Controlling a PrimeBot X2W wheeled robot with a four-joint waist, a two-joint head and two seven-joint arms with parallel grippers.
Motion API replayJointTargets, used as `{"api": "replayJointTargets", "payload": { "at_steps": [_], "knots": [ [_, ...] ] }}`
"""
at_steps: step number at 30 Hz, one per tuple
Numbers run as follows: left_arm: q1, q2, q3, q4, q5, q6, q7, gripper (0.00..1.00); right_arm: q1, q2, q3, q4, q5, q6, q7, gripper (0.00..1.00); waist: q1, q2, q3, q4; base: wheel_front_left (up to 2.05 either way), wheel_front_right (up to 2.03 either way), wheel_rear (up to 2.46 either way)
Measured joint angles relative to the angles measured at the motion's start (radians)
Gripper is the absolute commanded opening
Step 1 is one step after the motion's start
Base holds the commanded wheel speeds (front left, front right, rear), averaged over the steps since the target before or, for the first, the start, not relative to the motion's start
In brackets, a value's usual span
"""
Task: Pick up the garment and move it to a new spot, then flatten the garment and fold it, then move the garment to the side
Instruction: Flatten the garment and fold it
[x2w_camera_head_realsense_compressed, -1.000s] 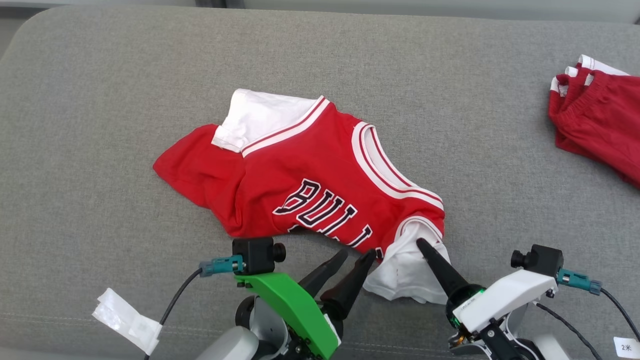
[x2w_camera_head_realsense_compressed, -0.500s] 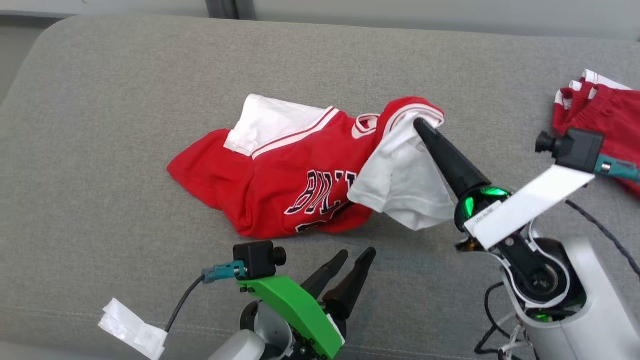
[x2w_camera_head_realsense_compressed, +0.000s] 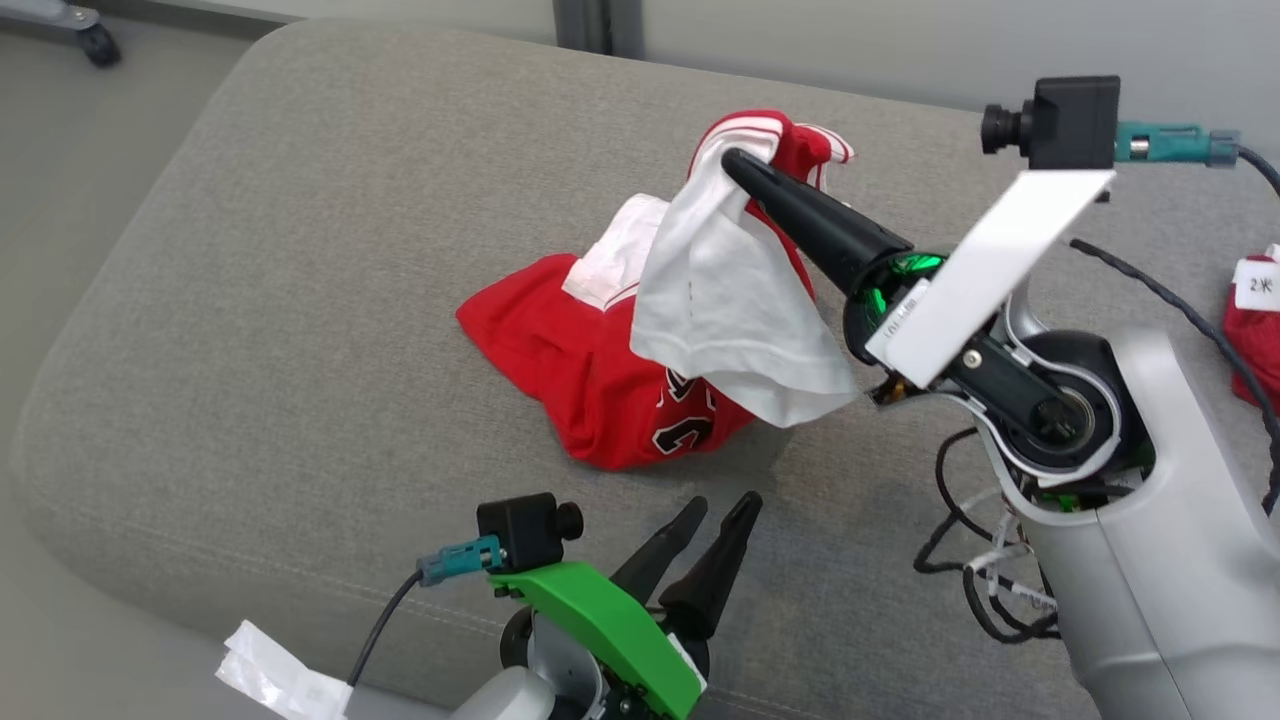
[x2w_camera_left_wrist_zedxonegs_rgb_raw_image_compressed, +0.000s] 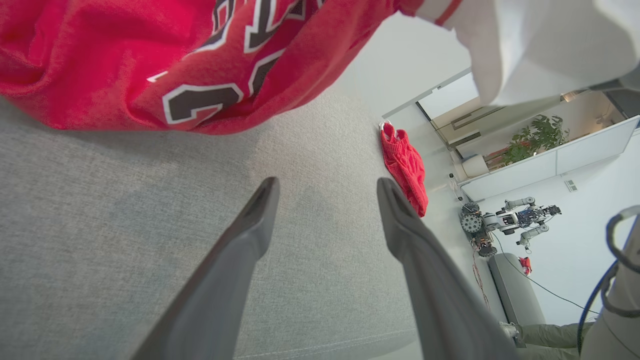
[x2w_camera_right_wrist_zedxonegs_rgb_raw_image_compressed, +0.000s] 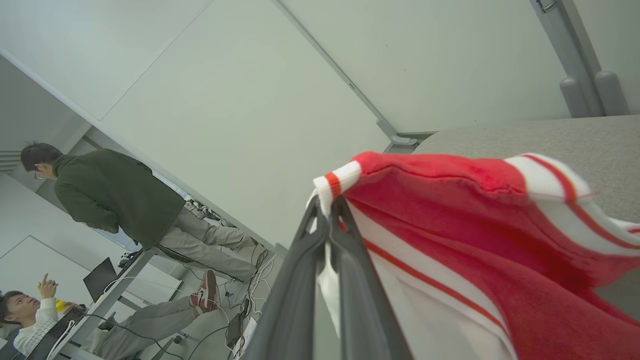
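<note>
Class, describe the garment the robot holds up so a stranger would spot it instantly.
On the wide grey cushion, near its middle, a red jersey with black lettering and white sleeves hangs from the shut right gripper, its lower part resting on the cushion. The other red garment, at the cushion's right edge, lies apart, ungripped, with no lettering showing.

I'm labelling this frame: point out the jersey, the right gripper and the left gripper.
jersey (x2w_camera_head_realsense_compressed: 585, 395), head view, red body.
right gripper (x2w_camera_head_realsense_compressed: 738, 163), head view, shut tips pinching the jersey.
left gripper (x2w_camera_head_realsense_compressed: 722, 502), head view, gap between open tips.
</note>
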Motion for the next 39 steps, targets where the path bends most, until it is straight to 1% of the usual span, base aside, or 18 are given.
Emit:
{"api": "replayJointTargets", "payload": {
  "at_steps": [3, 5, 9, 10, 11, 15, 18, 22, 24, 27, 30, 33, 38, 39],
  "knots": [
    [0.000, -0.004, 0.002, 0.000, -0.001, -0.002, -0.024, 1.00, -0.062, 0.025, -0.010, 0.054, 0.002, 0.000, 0.030, 0.00, 0.0000, 0.0000, -0.008, 0.037, 0.00, 0.00, 0.00],
    [0.001, -0.006, 0.006, -0.001, -0.002, -0.002, -0.041, 1.00, -0.102, 0.049, -0.059, 0.127, 0.001, 0.000, 0.030, 0.00, 0.0000, 0.0000, -0.011, 0.059, 0.00, 0.00, 0.00],
    [0.005, -0.008, 0.010, -0.007, -0.002, -0.002, -0.072, 1.00, -0.190, 0.051, -0.203, 0.311, -0.059, 0.000, -0.002, 0.00, 0.0000, 0.0000, -0.009, 0.097, 0.00, 0.00, 0.00],
    [0.005, -0.008, 0.010, -0.009, -0.002, -0.003, -0.079, 1.00, -0.219, 0.051, -0.241, 0.360, -0.086, 0.000, -0.018, 0.00, 0.0000, 0.0000, -0.006, 0.104, 0.00, 0.00, 0.00],
    [0.010, -0.009, 0.009, -0.013, -0.002, -0.003, -0.092, 1.00, -0.280, 0.049, -0.311, 0.452, -0.143, 0.000, -0.051, 0.00, 0.0000, 0.0000, 0.004, 0.115, 0.00, 0.00, 0.00],
    [0.019, -0.012, -0.008, -0.016, -0.002, -0.003, -0.116, 1.00, -0.378, 0.042, -0.455, 0.613, -0.226, 0.000, -0.126, 0.00, 0.0000, 0.0000, 0.031, 0.132, 0.00, 0.00, 0.00],
    [0.021, -0.014, -0.024, -0.021, -0.002, -0.003, -0.126, 1.00, -0.442, 0.037, -0.528, 0.708, -0.283, 0.000, -0.167, 0.00, 0.0000, 0.0000, 0.052, 0.148, 0.00, 0.00, 0.00],
    [0.022, -0.015, -0.028, -0.022, -0.002, -0.005, -0.139, 1.00, -0.534, 0.038, -0.592, 0.793, -0.343, 0.000, -0.216, 0.00, 0.0000, 0.0000, 0.083, 0.167, 0.00, 0.00, 0.00],
    [0.022, -0.015, -0.032, -0.020, -0.002, -0.013, -0.142, 1.00, -0.567, 0.035, -0.632, 0.829, -0.374, 0.000, -0.253, 0.00, 0.0000, 0.0000, 0.095, 0.178, 0.00, 0.00, 0.00],
    [0.022, -0.016, -0.037, -0.018, -0.011, -0.015, -0.148, 1.00, -0.593, 0.003, -0.688, 0.881, -0.408, 0.000, -0.300, 0.00, 0.0000, 0.0000, 0.105, 0.193, 0.00, 0.00, 0.00],
    [0.021, -0.016, -0.049, -0.018, -0.021, -0.023, -0.151, 1.00, -0.603, -0.031, -0.704, 0.919, -0.441, 0.000, -0.316, 0.00, 0.0000, 0.0000, 0.109, 0.199, 0.00, 0.00, 0.00],
    [0.019, -0.016, -0.066, -0.020, -0.027, -0.032, -0.151, 1.00, -0.607, -0.030, -0.704, 0.955, -0.459, 0.000, -0.317, 0.00, 0.0000, 0.0000, 0.106, 0.196, 0.00, 0.00, 0.00],
    [-0.009, -0.016, -0.078, -0.029, -0.040, -0.049, -0.151, 1.00, -0.610, -0.040, -0.746, 0.994, -0.481, 0.000, -0.325, 0.00, 0.0000, 0.0000, 0.113, 0.189, 0.00, 0.00, 0.00],
    [-0.022, -0.015, -0.073, -0.037, -0.065, -0.060, -0.152, 1.00, -0.613, -0.043, -0.756, 0.999, -0.483, 0.000, -0.325, 0.00, 0.0000, 0.0000, 0.116, 0.187, 0.00, 0.00, 0.00]
  ]
}}
